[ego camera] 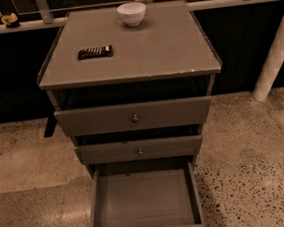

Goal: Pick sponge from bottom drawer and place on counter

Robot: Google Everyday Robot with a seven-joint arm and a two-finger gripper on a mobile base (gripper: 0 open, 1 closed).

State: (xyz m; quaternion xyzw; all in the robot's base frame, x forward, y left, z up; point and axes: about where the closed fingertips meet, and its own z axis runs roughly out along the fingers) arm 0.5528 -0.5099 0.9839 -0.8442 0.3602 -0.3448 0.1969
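Note:
The grey three-drawer cabinet fills the middle of the camera view. Its bottom drawer [143, 201] is pulled wide open toward me, and the part of its flat floor that shows is bare. No sponge is in view; it is hidden or out of view. The counter [161, 48] is the flat grey cabinet top with a chipped front edge. The gripper is not in view anywhere in the frame.
A white bowl [132, 13] stands at the counter's back middle. A dark flat packet [95, 51] lies on its left side. The two upper drawers [135, 117] with small knobs are partly pulled out. A white post [276, 47] leans at the right. Speckled floor surrounds the cabinet.

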